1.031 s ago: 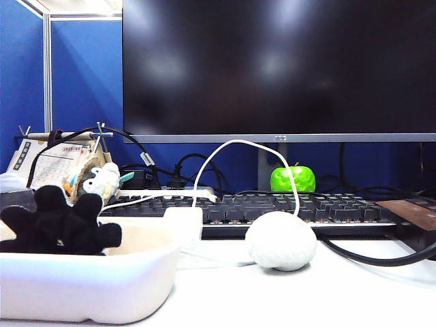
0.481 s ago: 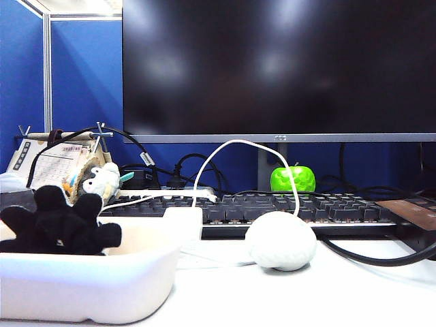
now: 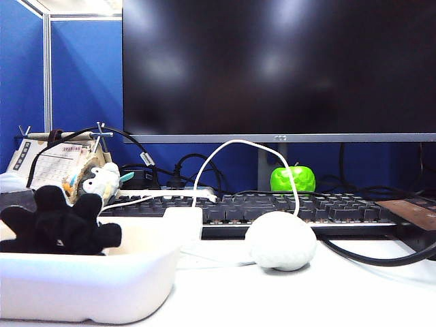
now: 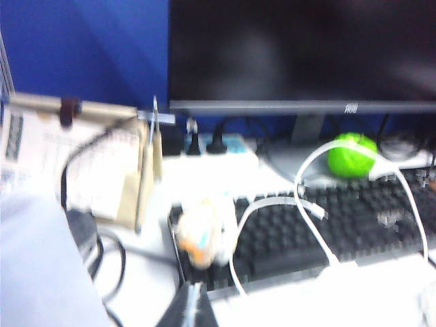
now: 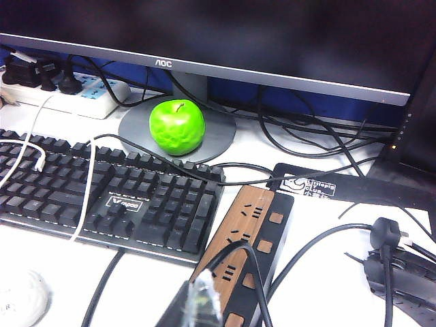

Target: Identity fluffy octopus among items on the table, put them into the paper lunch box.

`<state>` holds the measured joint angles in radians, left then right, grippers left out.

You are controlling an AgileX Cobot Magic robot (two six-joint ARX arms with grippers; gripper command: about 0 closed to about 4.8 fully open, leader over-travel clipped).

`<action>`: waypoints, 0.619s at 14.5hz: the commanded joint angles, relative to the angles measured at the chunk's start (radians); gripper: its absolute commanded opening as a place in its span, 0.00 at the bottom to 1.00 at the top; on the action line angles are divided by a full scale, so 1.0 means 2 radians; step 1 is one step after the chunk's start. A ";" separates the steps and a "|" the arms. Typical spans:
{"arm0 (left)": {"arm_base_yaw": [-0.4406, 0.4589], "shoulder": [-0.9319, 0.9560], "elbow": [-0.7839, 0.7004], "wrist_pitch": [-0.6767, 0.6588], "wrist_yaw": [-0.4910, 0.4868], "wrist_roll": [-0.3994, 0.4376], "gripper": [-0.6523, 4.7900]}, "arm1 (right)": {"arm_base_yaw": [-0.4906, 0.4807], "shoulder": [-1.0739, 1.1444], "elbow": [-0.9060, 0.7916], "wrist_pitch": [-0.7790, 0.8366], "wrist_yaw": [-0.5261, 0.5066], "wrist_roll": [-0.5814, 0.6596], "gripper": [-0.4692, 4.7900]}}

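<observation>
Resting inside paper lunch box (image 3: pixel 102 289): fluffy octopus (image 3: pixel 60 221); hands elsewhere.

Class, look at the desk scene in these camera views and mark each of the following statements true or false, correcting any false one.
1. The fluffy octopus lies in the paper lunch box. True.
2. The green apple sits on the keyboard. False: it sits on the monitor stand's base, behind the keyboard.
3. The white brain-shaped ball is inside the box. False: it rests on the table, right of it.
4. The left gripper is shut. True.
5. The monitor is dark. True.
</observation>
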<state>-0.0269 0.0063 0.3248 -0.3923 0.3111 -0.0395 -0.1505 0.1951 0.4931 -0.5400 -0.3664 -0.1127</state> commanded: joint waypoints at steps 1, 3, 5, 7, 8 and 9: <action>0.000 -0.001 -0.005 -0.008 0.002 -0.002 0.12 | 0.000 0.000 0.003 0.007 -0.001 0.002 0.08; 0.000 -0.001 -0.017 -0.002 0.002 -0.011 0.12 | 0.000 0.000 0.003 0.006 -0.001 0.002 0.08; 0.000 -0.001 -0.037 0.031 0.002 -0.015 0.12 | 0.000 0.000 0.003 0.007 -0.001 0.002 0.08; 0.000 -0.002 -0.055 0.075 0.002 -0.023 0.12 | 0.000 0.000 0.003 0.007 -0.001 0.002 0.08; 0.000 -0.001 -0.063 0.099 0.001 -0.023 0.12 | 0.000 0.000 0.003 0.007 -0.001 0.002 0.08; 0.000 -0.001 -0.073 0.125 0.000 -0.023 0.12 | 0.000 0.000 0.003 0.006 -0.001 0.002 0.08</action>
<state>-0.0273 0.0063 0.1898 -0.2012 0.3111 -0.0834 -0.1505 0.1951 0.4931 -0.5400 -0.3668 -0.1127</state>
